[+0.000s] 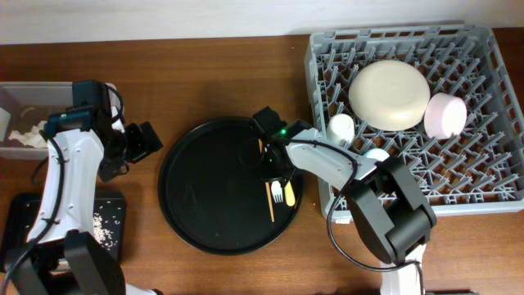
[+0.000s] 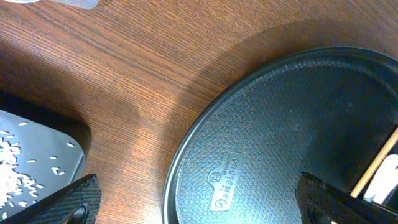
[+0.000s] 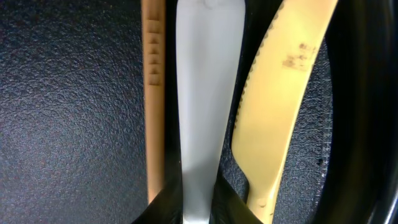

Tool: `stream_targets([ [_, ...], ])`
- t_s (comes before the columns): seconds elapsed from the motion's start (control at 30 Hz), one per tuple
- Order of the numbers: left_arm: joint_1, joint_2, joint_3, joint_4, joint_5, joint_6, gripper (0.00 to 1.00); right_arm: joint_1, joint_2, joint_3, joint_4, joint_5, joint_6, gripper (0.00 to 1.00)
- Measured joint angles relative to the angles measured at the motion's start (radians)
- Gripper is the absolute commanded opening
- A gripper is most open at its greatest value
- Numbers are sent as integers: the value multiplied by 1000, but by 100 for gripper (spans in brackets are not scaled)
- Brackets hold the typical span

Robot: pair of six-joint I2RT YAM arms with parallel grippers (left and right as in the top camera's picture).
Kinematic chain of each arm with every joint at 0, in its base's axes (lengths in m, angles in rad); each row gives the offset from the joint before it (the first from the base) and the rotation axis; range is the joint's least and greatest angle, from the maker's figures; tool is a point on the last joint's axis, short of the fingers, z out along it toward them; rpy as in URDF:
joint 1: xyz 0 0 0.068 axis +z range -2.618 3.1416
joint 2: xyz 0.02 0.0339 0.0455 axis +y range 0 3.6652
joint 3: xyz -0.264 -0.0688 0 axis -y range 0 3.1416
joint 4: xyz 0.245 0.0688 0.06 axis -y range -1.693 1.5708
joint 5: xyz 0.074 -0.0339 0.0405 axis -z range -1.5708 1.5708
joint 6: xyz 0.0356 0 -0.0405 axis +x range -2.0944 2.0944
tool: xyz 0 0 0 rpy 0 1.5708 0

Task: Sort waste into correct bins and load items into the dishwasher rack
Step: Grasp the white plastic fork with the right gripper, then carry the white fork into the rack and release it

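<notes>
The white fork (image 3: pixel 208 93) lies on the big round black tray (image 1: pixel 205 205), on its rack-side part. Its handle runs straight down the middle of the right wrist view. That long axis is in line with the right gripper (image 3: pixel 196 208), not across it, so the handle's end passes directly between the jaws. The jaws are closing on both edges of the handle; they are not yet clamped on it, low on the tray's surface.

Two neighbours crowd the fork. The thin wooden stick (image 3: pixel 152 93) lies parallel, just beside it on one flank. The yellow knife (image 3: pixel 280 93) is angled slightly on the other flank and nearly touches it. A lift probably has to go straight up and clear along the fork's own line, or one of them may be dragged too.

The dishwasher rack (image 1: pixel 491 49) stands on the counter on the robot's right, close to the tray's edge. It already holds the cream round plate (image 1: pixel 389 94), pink bowl (image 1: pixel 444 115), small white cup (image 1: pixel 341 129) and light blue cup (image 1: pixel 377 154). The right arm is plainly the nearer one for the carry.

The left gripper (image 2: pixel 199 208) hangs near the tray's far rim, on the bins' side — its jaws are wide apart and hold nothing.
</notes>
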Motion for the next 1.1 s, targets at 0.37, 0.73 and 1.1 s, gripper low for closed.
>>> stream_targets([
  [0.37, 0, 0, 0, -1, 0, 0, 99, 0, 9, 204, -222, -2, -11, 4],
  [0.73, 0, 0, 0, 0, 0, 0, 99, -283, -373, 327, -782, 203, -144, 4],
  [1.1, 0, 0, 0, 0, 0, 0, 99, -737, -386, 9, -435, 353, -671, 4],
])
